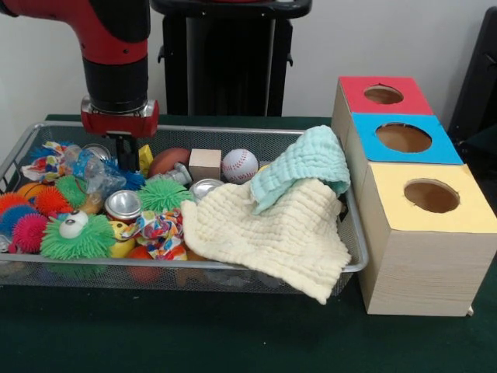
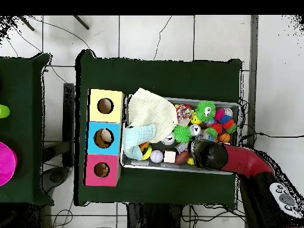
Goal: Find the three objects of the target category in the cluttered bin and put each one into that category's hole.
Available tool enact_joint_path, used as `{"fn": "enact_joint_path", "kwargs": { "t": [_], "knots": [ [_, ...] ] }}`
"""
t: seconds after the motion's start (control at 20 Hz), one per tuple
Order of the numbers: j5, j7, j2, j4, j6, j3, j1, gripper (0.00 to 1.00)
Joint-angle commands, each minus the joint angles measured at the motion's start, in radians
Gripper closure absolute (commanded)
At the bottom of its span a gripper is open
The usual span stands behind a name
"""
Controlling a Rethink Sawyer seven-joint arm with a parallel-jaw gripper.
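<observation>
The green table (image 1: 233,342) carries a wire-mesh basket (image 1: 256,268) on one side and a row of three pale wooden boxes just beside it, with red, blue and yellow faces. The red-faced box (image 1: 384,95) is the one nearest the robot, and its round hole (image 1: 384,95) is free. The red and black arm (image 1: 109,47) comes down into the basket's far corner, away from the boxes. A cream cloth (image 1: 268,233) hangs over the basket's near rim, and a mint cloth (image 1: 307,163) lies partly on top of it. The rest of the basket is full of spiky balls, small cans, a baseball (image 1: 239,165) and a wooden block (image 1: 205,164). The gripper (image 1: 124,155) is low among this clutter, and it is set to close, though I cannot tell if it is holding something. Something yellow (image 1: 145,158) stands just beside it, perhaps a soft toy, but it is mostly hidden.
</observation>
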Motion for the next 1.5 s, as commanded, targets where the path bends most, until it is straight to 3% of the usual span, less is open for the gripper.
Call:
{"fn": "enact_joint_path", "kwargs": {
  "t": [0.05, 0.7, 0.8, 0.95, 1.1, 1.35, 1.5],
  "knots": [
    [0.045, 0.170, 0.022, 0.025, -0.041, 0.001, 0.015, 1.00],
    [0.053, 0.126, 0.026, -0.017, -0.004, 0.026, 0.011, 1.00],
    [0.074, 0.131, -0.020, 0.012, 0.017, 0.034, 0.013, 1.00],
    [0.145, 0.138, -0.153, 0.088, 0.110, 0.058, 0.026, 1.00],
    [0.197, 0.117, -0.223, 0.108, 0.159, 0.087, 0.039, 1.00],
    [0.282, 0.125, -0.272, 0.058, 0.293, 0.076, 0.102, 1.00],
    [0.314, 0.128, -0.262, 0.026, 0.297, 0.076, 0.127, 1.00]
  ]
}}
